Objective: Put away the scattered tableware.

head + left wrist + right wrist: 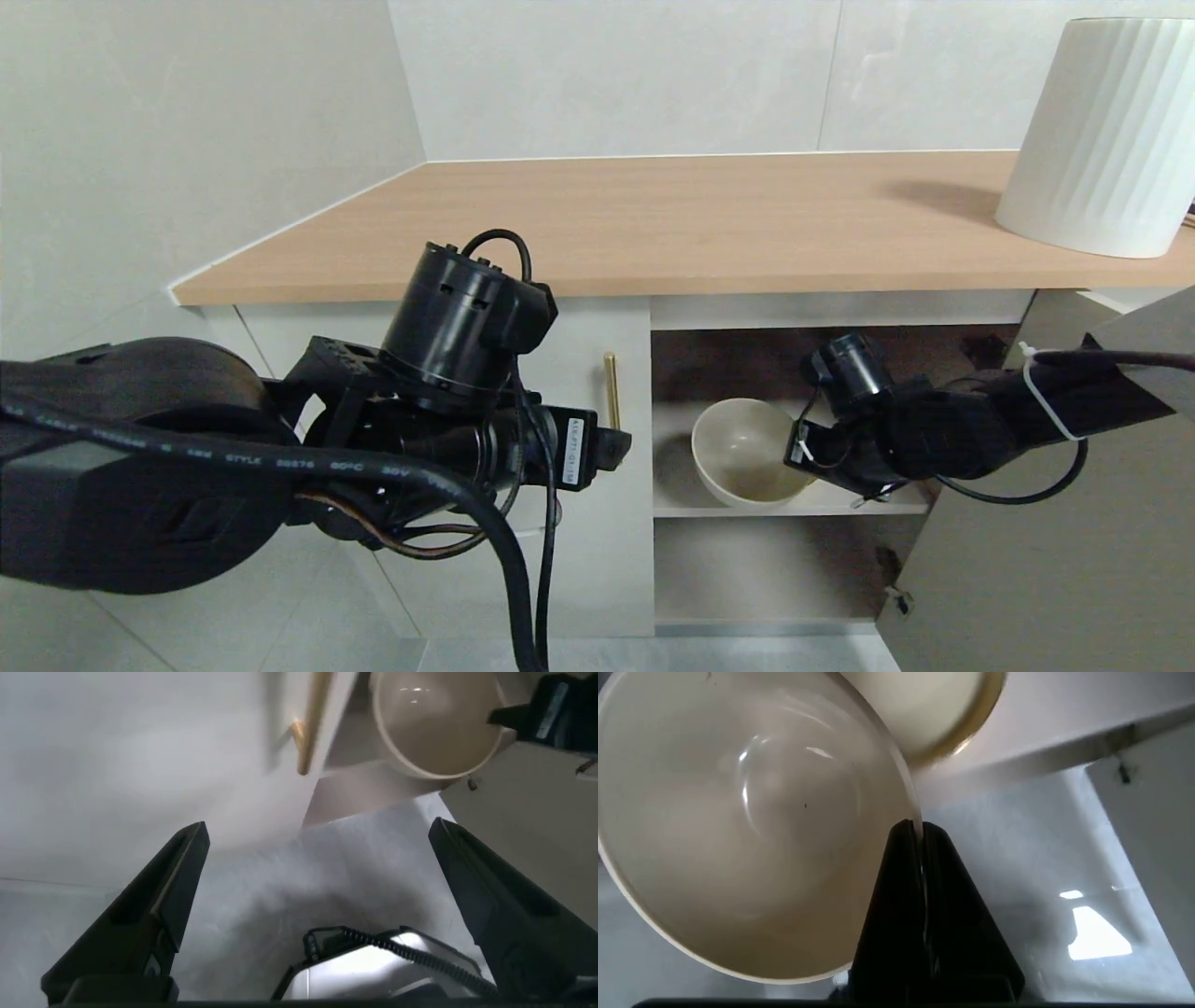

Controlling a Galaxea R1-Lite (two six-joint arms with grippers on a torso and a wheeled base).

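Observation:
A cream bowl [744, 450] is tilted on its side just above the middle shelf [681, 509] of the open cabinet. My right gripper [805, 459] is shut on the bowl's rim, one dark finger [920, 915] running along the edge of the bowl [757, 831]. Behind the bowl, another pale dish with a golden rim [948, 714] rests on the shelf. My left gripper [318, 831] hangs open and empty in front of the closed left door, with the bowl [434, 723] farther off.
The closed door has a brass handle [611, 387]. The cabinet's right door [1055, 551] swings open toward me. A tall white ribbed container [1106, 140] stands on the wooden counter [653, 219] at the right. A lower shelf space [766, 569] lies beneath.

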